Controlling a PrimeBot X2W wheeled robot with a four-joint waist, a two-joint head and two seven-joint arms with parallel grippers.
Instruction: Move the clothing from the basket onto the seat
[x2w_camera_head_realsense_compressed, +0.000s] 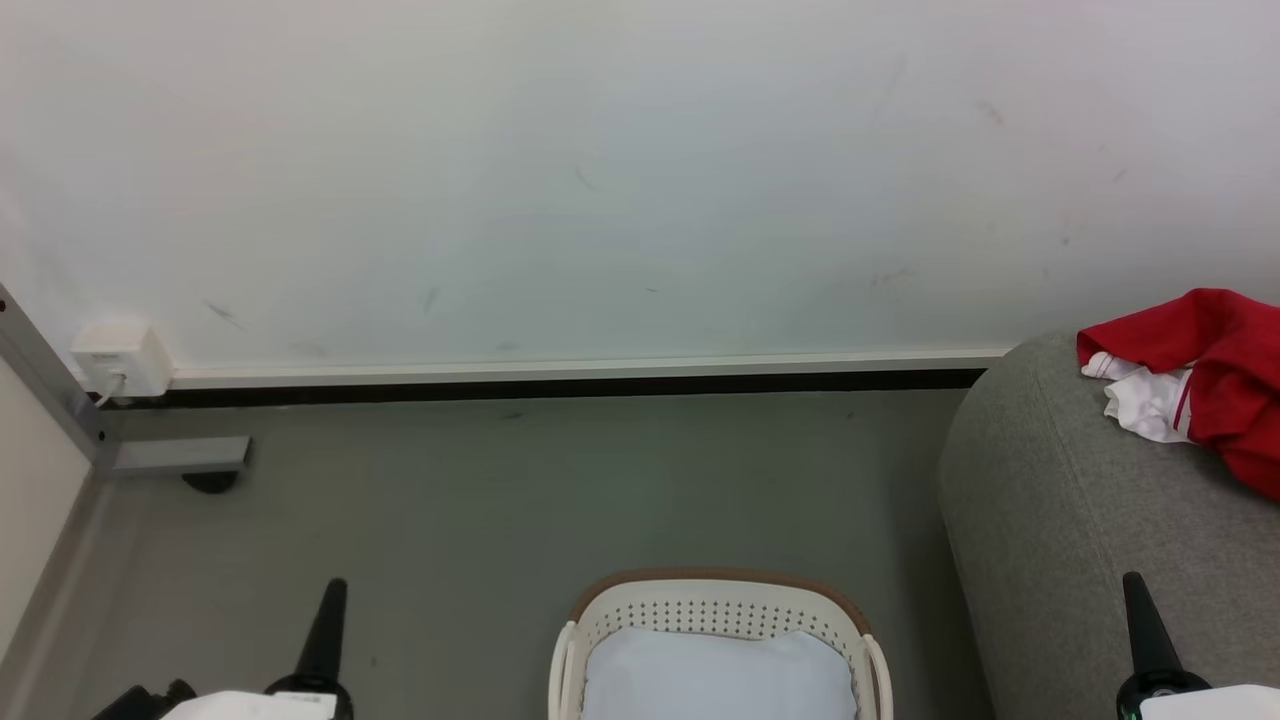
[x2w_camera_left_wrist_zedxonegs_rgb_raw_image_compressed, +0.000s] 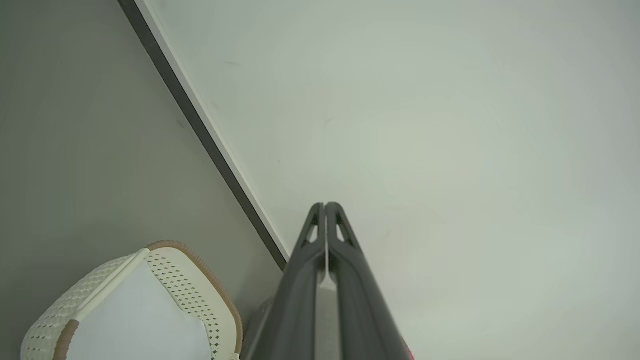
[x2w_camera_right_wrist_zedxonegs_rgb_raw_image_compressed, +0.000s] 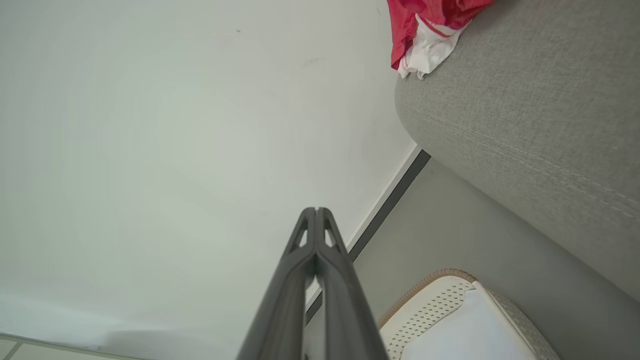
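Both closed, nothing held: left gripper (x2w_camera_left_wrist_zedxonegs_rgb_raw_image_compressed: 325, 205), right gripper (x2w_camera_right_wrist_zedxonegs_rgb_raw_image_compressed: 317, 210).
Clothing (x2w_camera_head_realsense_compressed: 1215, 370) lies on the seat (x2w_camera_head_realsense_compressed: 1060, 520) at the right edge of head view; basket (x2w_camera_head_realsense_compressed: 715, 600) stands on floor (x2w_camera_head_realsense_compressed: 600, 500), bottom centre.

You see the left gripper (x2w_camera_left_wrist_zedxonegs_rgb_raw_image_compressed: 325, 206): two long dark grey fingers (x2w_camera_left_wrist_zedxonegs_rgb_raw_image_compressed: 300, 290), narrowing to thin tips, triangular cut-outs near each tip | right gripper (x2w_camera_right_wrist_zedxonegs_rgb_raw_image_compressed: 316, 211): same dark fingers, same cut-outs | head view: rounded black base (x2w_camera_head_realsense_compressed: 1160, 686), pale white casing (x2w_camera_head_realsense_compressed: 1225, 703) behind it.
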